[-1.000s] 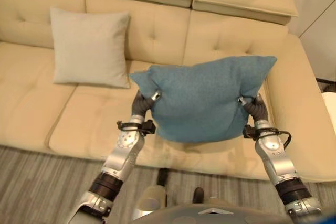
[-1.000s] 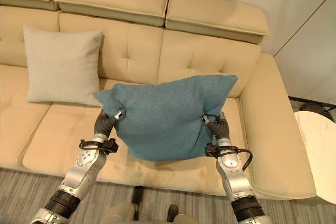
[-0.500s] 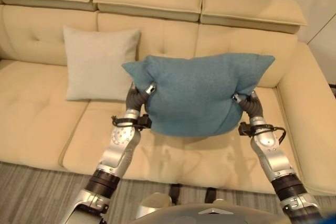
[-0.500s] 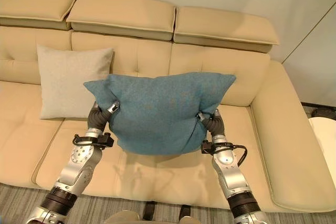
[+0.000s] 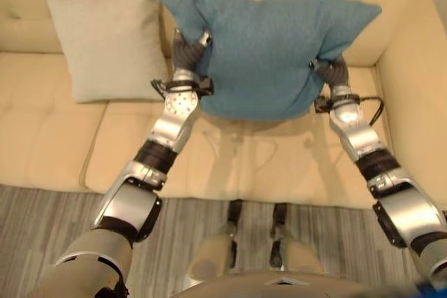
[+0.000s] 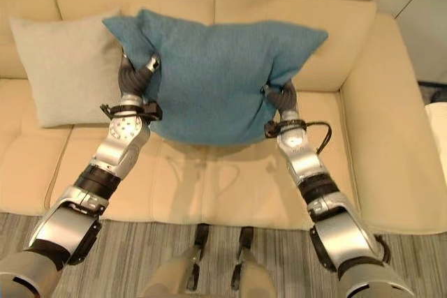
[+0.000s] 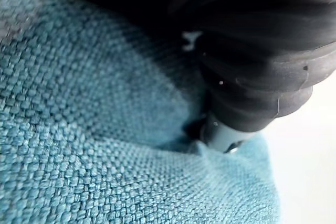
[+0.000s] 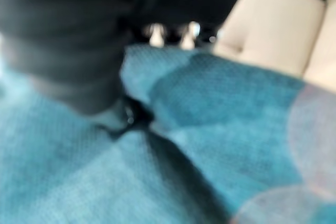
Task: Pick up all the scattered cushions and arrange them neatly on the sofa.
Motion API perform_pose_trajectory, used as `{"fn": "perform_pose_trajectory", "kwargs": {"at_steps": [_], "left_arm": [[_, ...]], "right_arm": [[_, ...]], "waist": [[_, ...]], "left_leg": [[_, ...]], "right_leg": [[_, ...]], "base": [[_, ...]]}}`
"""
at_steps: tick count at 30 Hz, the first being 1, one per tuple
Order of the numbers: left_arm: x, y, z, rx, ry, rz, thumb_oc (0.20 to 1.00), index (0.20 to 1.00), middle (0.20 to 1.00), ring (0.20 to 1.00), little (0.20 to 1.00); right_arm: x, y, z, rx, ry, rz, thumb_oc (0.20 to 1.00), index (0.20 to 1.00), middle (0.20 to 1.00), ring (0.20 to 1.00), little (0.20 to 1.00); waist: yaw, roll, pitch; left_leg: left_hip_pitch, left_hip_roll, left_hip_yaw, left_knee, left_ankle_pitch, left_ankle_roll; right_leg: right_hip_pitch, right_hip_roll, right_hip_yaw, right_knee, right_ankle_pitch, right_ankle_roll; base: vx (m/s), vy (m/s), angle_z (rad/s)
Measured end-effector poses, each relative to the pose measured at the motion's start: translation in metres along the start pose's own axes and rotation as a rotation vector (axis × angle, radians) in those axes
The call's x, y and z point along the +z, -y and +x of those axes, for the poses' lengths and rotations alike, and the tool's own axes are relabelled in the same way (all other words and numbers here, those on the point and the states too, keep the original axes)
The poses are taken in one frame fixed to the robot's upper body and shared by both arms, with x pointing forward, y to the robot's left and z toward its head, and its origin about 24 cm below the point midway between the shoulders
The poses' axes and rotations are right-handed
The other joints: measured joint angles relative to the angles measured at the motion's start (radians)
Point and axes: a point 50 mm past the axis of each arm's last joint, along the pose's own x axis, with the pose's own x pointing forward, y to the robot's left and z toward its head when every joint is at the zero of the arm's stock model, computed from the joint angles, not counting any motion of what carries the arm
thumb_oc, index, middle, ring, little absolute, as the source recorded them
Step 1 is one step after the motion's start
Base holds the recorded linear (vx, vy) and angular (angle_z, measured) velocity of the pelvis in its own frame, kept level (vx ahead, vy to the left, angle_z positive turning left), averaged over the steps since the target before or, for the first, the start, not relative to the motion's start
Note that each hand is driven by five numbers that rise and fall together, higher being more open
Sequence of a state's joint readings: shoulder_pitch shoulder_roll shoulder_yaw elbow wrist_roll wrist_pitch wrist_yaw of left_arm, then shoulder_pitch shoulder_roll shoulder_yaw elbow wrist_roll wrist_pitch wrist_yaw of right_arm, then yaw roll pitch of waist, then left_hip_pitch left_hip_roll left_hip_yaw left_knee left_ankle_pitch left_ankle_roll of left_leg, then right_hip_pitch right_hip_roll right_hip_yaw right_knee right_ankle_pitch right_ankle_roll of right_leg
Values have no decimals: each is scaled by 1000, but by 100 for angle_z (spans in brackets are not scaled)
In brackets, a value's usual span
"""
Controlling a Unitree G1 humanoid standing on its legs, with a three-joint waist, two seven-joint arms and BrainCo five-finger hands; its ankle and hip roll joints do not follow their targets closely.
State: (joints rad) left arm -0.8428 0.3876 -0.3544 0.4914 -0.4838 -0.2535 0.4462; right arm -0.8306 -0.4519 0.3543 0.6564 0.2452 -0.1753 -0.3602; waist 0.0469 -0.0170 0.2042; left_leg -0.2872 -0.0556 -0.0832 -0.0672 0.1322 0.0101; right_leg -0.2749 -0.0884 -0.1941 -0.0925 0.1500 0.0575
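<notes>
Cream sofa [image 5: 265,165] cushions are filling the background, with striped grey floor [image 5: 42,228] running along the sofa's front edge. Both arms are reaching out over the seat and holding a blue cushion [image 5: 269,50] up in front of the backrest, clear of the seat. The left hand [image 5: 187,48] is pinching the cushion's left edge, its fingers curling into the fabric. The right hand [image 5: 328,69] is clamping the right edge the same way, fabric bunching around it. A pale grey cushion [image 5: 108,40] is leaning upright against the backrest, just beside the blue one's left corner.
</notes>
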Motion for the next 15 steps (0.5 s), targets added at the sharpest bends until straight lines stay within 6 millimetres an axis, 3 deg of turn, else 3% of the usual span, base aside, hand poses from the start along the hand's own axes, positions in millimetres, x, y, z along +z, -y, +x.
{"fn": "perform_pose_trajectory", "kwargs": {"at_steps": [4, 6, 15], "left_arm": [[7, -9, 12, 47, 17, 32, 200, 200, 200, 200, 200], [19, -3, 25, 49, 45, 43, 200, 200, 200, 200, 200], [35, 9, 39, 31, 79, 51, 200, 200, 200, 200, 200]], "right_arm": [[17, -2, 13, -3, 39, -9, 200, 200, 200, 200, 200], [32, 3, 26, -21, 67, -49, 200, 200, 200, 200, 200], [44, 14, 43, -75, 61, -88, 200, 200, 200, 200, 200]], "waist": [[5, -9, 15], [4, -14, 21], [6, -15, 75]], "left_leg": [[-35, 14, 18, -15, 2, -1], [-78, 18, 18, -13, 5, -5], [-152, 17, 15, 5, 6, -6]], "right_leg": [[-51, 16, 19, 0, 2, -2], [-93, 20, 18, 1, 5, -4], [-156, 19, 18, 1, 9, -6]], "base": [[15, 18, -17], [0, 0, 0], [-7, 6, 2]]}}
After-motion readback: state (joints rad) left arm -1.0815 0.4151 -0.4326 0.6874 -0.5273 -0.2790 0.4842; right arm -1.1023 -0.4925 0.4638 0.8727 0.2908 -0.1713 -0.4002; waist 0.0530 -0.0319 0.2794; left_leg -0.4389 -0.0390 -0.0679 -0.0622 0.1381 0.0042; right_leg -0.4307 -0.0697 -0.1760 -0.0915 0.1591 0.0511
